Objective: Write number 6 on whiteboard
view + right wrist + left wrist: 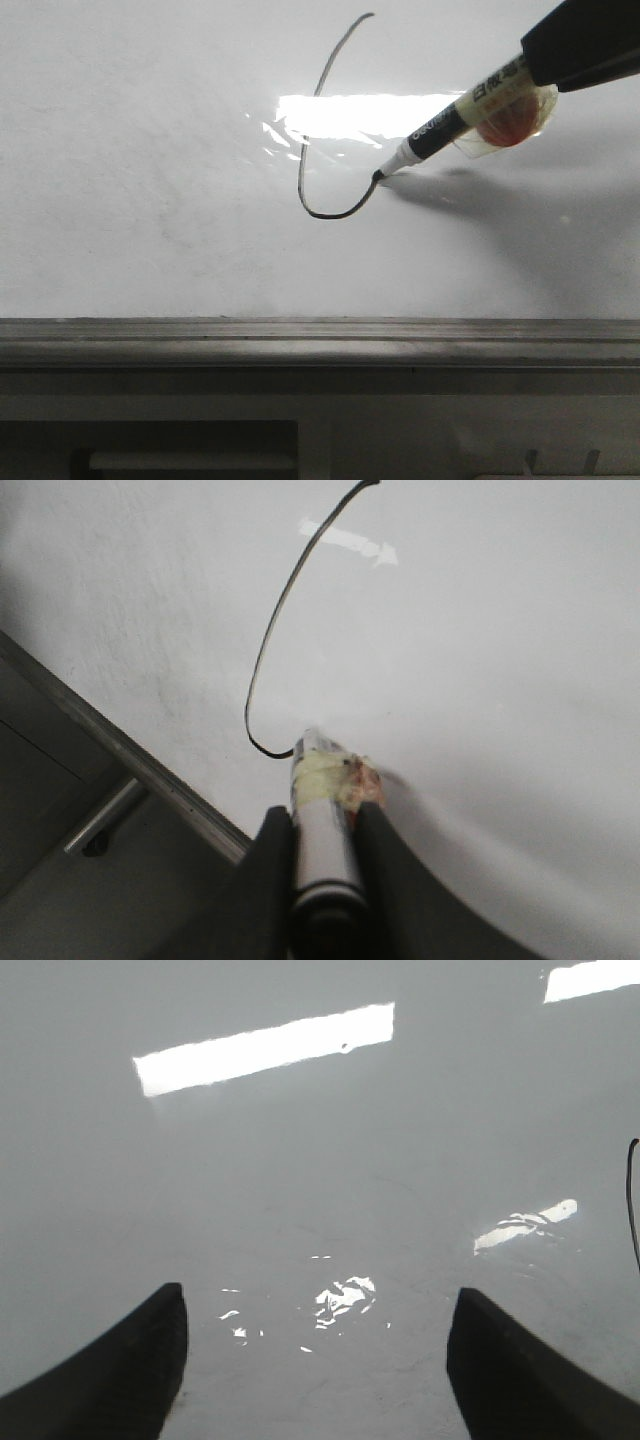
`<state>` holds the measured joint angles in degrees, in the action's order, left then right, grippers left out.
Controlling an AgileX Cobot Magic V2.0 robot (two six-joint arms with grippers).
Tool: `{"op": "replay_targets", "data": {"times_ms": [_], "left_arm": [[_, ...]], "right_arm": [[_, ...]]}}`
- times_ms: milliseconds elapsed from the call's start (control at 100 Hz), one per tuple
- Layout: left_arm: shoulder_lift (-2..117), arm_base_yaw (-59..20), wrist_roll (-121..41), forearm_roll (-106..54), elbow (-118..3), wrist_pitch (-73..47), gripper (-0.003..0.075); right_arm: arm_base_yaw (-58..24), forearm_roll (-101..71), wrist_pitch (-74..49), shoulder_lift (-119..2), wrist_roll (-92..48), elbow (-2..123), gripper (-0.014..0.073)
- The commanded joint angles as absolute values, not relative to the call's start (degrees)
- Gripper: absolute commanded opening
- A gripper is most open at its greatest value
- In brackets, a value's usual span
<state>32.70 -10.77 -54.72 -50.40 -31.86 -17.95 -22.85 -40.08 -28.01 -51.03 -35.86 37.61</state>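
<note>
A thin black line of the number 6 [318,110] runs down the whiteboard [150,180] from the top and curls right at the bottom; the loop stands open. It also shows in the right wrist view [268,640]. My right gripper [560,62] is shut on a black and white marker [445,128] wrapped with tape. The marker tip [379,176] touches the board at the right end of the curl. In the right wrist view the fingers [268,860] clamp the marker [322,830]. My left gripper [315,1360] is open over bare board.
A grey metal ledge [320,345] runs along the board's lower edge, also in the right wrist view [120,750]. Bright light glare [370,112] lies on the board near the line. Faint grey smudges mark the left part of the board.
</note>
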Motion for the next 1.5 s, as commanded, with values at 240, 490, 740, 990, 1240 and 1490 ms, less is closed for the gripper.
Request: {"op": "replay_targets", "data": {"times_ms": [240, 490, 740, 990, 1240, 1490], "left_arm": [[32.7, -10.5, -54.3, -53.0, -33.4, -15.6, 0.0493], [32.7, -10.5, -54.3, -53.1, -33.4, -17.7, 0.0493], [34.0, -18.7, -63.9, -59.7, -33.4, -26.0, 0.0493], [41.5, -33.6, -66.9, -63.7, -33.4, -23.0, 0.0492], [51.6, -49.2, -67.1, -60.4, -38.3, -11.3, 0.0491], [59.0, -54.6, -67.1, -57.9, -41.3, -7.6, 0.0491]], "right_arm": [[-28.7, -39.5, -14.3, -56.2, -36.2, 43.8, -0.0045], [-29.9, -39.5, -28.0, -55.3, -37.4, 46.5, -0.0045], [-29.1, -39.6, -39.4, -53.2, -37.4, 46.5, -0.0045], [-29.1, -41.3, -41.7, -55.0, -37.4, 51.8, -0.0045], [-29.7, -41.3, -49.7, -62.3, -37.5, 60.5, -0.0045], [-31.7, -40.9, -50.2, -64.6, -38.0, 63.9, -0.0045]]}}
